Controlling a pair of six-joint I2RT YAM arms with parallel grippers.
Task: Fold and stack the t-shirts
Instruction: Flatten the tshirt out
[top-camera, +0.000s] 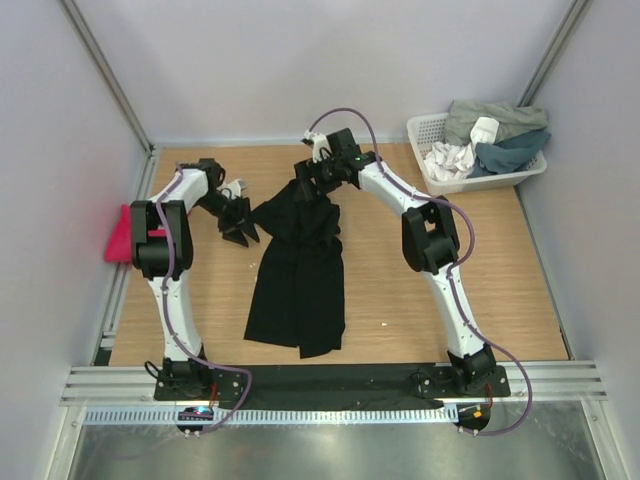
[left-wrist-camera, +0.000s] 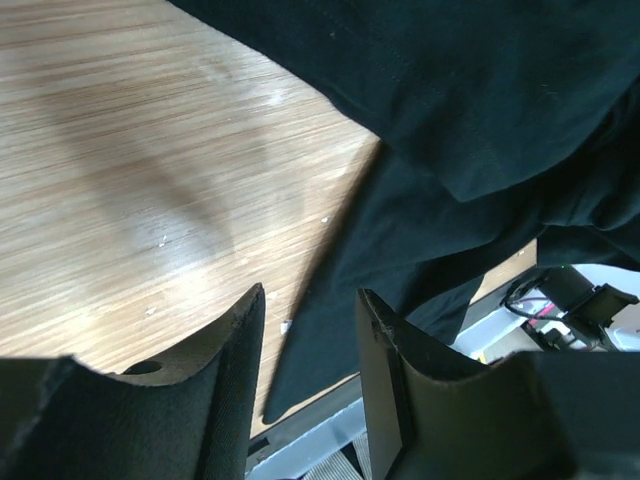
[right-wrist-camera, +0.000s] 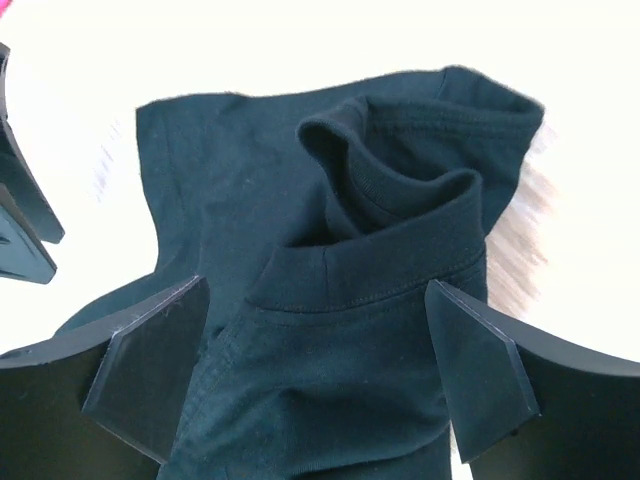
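The black t-shirt (top-camera: 298, 275) lies bunched lengthwise in the middle of the wooden table, collar end at the far side. My right gripper (top-camera: 304, 187) hovers over that far end, jaws wide open on either side of the rumpled collar (right-wrist-camera: 370, 275), holding nothing (right-wrist-camera: 315, 285). My left gripper (top-camera: 240, 230) is open and empty just left of the shirt's upper part; in its wrist view (left-wrist-camera: 310, 295) the shirt (left-wrist-camera: 480, 110) lies beyond the fingertips. The pink t-shirt (top-camera: 119, 236) lies at the table's left edge, partly hidden by the left arm.
A white latticed basket (top-camera: 432, 150) with grey, white and blue-grey clothes stands at the back right corner. Grey walls close in the table on three sides. Bare wood (top-camera: 450, 300) shows on both sides of the shirt.
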